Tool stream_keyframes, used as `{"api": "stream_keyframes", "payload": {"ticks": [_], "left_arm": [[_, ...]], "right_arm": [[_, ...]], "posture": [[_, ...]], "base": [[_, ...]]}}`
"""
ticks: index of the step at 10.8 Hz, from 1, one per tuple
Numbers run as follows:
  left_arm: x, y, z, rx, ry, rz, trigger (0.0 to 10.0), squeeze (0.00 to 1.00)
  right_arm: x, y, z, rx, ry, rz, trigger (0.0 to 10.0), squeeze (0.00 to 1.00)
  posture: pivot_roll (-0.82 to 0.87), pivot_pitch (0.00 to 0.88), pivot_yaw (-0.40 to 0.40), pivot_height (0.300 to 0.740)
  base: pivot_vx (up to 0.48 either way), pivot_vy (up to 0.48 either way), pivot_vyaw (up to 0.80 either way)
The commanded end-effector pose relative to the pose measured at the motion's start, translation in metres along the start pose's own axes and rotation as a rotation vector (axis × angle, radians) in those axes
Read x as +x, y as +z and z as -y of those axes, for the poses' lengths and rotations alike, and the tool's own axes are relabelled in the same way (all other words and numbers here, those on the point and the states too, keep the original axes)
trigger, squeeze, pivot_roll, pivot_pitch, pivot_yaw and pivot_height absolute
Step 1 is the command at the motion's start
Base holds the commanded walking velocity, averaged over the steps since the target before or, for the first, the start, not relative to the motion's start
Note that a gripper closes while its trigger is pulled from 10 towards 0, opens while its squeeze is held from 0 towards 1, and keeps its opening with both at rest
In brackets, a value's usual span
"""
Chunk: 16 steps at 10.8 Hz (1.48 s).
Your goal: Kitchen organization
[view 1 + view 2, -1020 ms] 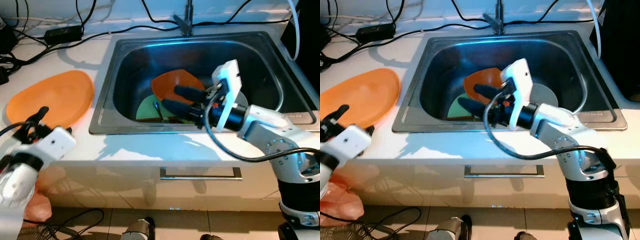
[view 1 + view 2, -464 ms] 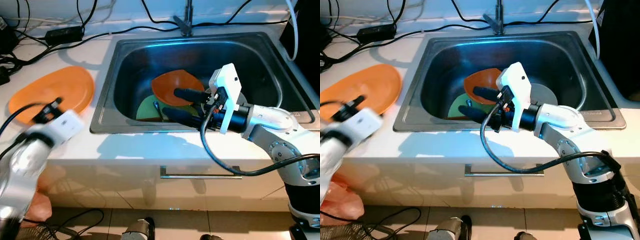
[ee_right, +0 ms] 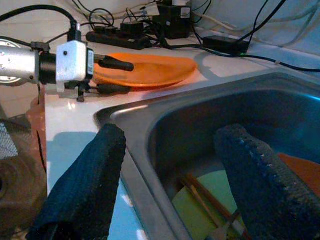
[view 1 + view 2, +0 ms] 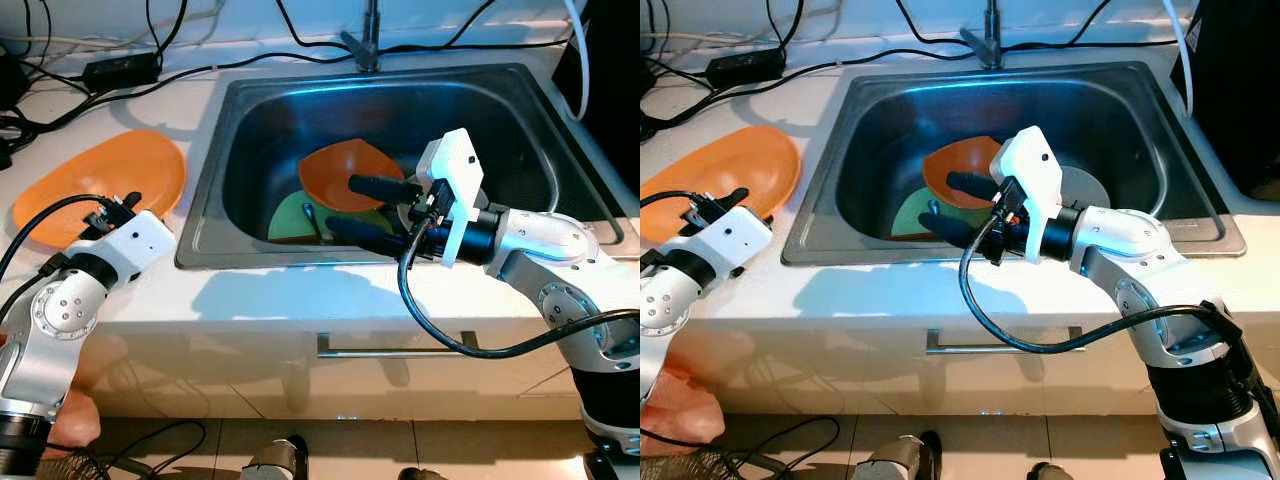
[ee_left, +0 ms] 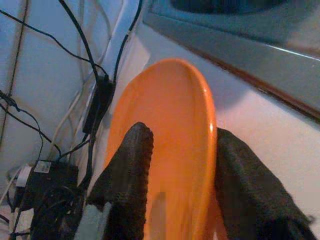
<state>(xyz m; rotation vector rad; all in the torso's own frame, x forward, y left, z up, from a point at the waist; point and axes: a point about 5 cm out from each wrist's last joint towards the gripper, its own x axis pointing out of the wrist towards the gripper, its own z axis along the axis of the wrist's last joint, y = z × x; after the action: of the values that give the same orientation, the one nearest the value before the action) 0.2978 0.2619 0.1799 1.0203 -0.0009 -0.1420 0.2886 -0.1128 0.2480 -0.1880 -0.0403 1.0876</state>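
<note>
At the left of the frame the left hand (image 4: pixel 112 207) reaches over the near edge of the orange plate (image 4: pixel 100 186), which lies flat on the white worktop (image 4: pixel 300 290) beside the sink (image 4: pixel 225 130). Its wrist view shows the fingers (image 5: pixel 127 185) spread open on either side of the plate's rim, not yet closed on it. A good grasp likely means pushing a little further on so the rim sits deep between the fingers, then closing firmly, since a smooth shallow plate could slip.

In the middle of the frame the right hand (image 4: pixel 365 212) hovers wide open and empty over the sink's front edge. Below it lie an orange bowl (image 4: pixel 340 172), a green plate (image 4: pixel 290 215) and what look like chopsticks (image 3: pixel 207 202). It should probably hold off while the left hand lifts.
</note>
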Motion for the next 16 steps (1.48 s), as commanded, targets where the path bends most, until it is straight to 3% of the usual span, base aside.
{"api": "stream_keyframes", "payload": {"ticks": [1,6,11,13,14,16], "left_arm": [[-0.002,-0.007,0.006,-0.012,-0.036,-0.029,0.0,0.0],[-0.001,-0.004,0.011,-0.016,-0.056,-0.018,0.0,0.0],[0.001,0.009,-0.006,0.042,0.156,0.056,0.0,0.0],[0.0,0.031,-0.006,0.124,0.237,0.181,0.0,0.0],[-0.002,0.049,-0.003,0.191,0.269,0.288,0.0,0.0],[-0.005,0.069,0.022,0.265,0.212,0.47,0.0,0.0]], "right_arm": [[0.0,-0.002,-0.002,-0.012,0.015,-0.002,10.0,0.0],[0.001,-0.005,-0.001,-0.004,0.003,-0.003,10.0,0.0],[0.0,-0.008,0.008,0.014,-0.055,0.006,10.0,0.0],[0.001,-0.006,0.013,0.037,-0.084,0.032,10.0,0.0],[0.001,-0.004,0.017,0.062,-0.1,0.057,10.0,0.0],[0.003,0.004,0.026,0.192,-0.133,0.162,10.0,0.0]], "posture": [[0.16,0.163,0.089,0.74],[0.15,0.164,0.088,0.74],[0.15,0.154,0.093,0.74],[0.15,0.152,0.089,0.74],[0.15,0.151,0.085,0.74],[0.14,0.148,0.081,0.74]], "base": [[0.0,0.0,0.0],[0.0,0.0,0.0],[0.0,0.0,0.0],[0.0,0.0,0.0],[0.0,0.0,0.0],[0.0,0.0,0.0]]}}
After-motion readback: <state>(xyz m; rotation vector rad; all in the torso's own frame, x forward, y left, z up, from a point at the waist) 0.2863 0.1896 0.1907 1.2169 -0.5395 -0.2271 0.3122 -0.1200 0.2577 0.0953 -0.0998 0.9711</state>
